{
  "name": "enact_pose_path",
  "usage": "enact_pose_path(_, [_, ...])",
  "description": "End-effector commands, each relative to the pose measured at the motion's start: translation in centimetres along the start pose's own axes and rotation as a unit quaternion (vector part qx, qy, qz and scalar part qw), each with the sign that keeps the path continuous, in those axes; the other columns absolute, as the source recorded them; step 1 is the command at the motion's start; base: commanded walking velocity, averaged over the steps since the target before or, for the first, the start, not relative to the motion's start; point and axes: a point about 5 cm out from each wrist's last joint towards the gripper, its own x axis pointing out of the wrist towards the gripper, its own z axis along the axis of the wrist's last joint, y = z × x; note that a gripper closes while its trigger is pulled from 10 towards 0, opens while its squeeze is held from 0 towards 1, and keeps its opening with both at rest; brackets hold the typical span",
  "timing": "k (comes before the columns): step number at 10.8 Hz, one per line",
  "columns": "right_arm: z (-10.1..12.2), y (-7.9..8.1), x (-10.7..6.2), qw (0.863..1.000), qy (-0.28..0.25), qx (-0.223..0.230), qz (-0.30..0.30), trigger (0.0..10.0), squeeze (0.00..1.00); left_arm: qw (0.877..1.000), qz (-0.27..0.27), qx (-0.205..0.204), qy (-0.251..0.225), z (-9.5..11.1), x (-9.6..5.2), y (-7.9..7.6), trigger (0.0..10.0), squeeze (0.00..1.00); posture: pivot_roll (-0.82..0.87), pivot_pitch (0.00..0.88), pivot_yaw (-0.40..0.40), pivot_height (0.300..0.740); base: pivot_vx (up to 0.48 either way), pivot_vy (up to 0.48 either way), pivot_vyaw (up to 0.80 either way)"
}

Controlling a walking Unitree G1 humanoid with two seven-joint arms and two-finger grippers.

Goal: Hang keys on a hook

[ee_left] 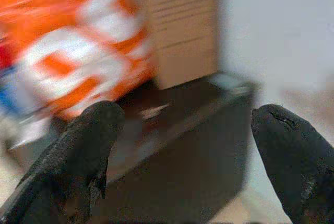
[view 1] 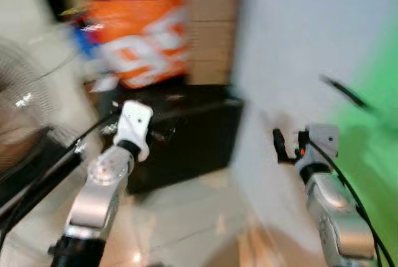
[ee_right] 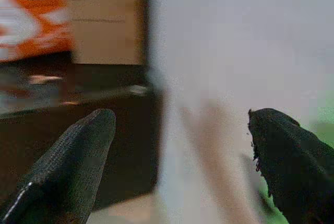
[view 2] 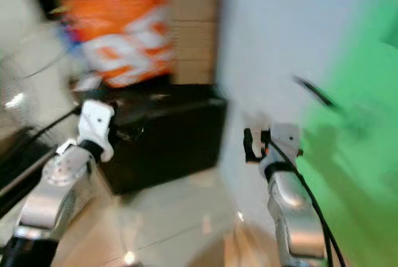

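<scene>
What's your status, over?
Both grippers open, nothing held: left gripper, right gripper. No keys or hook made out; picture blurred. Ahead: black cabinet, orange bag, white wall.

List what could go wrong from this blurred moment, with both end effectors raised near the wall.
1. The head views are smeared, so the robot is likely moving; locating keys or a hook now would be unreliable.
2. The right end effector, fingers apart, is close to the white wall and could scrape it.
3. The left end effector, also open, points at the black case and might bump it.
</scene>
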Motion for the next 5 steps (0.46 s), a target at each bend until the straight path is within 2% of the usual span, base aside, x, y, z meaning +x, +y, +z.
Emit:
enact_pose_path(1, [0.39, 0.56, 0.09, 1.000, -0.010, -0.002, 0.013, 10.0, 1.00, 1.000, 0.001, 0.007, -0.002, 0.15, 0.13, 0.07, 10.0, 0.00, -0.06, 0.000, -0.019, 0.740, 0.349, 0.000, 0.00])
enact_pose_path(5, [0.33, 0.49, 0.08, 1.000, -0.010, -0.009, 0.012, 10.0, 1.00, 1.000, -0.002, 0.009, -0.003, 0.25, 0.27, -0.03, 10.0, 0.00, -0.06, 0.000, -0.015, 0.740, 0.349, 0.000, 0.00])
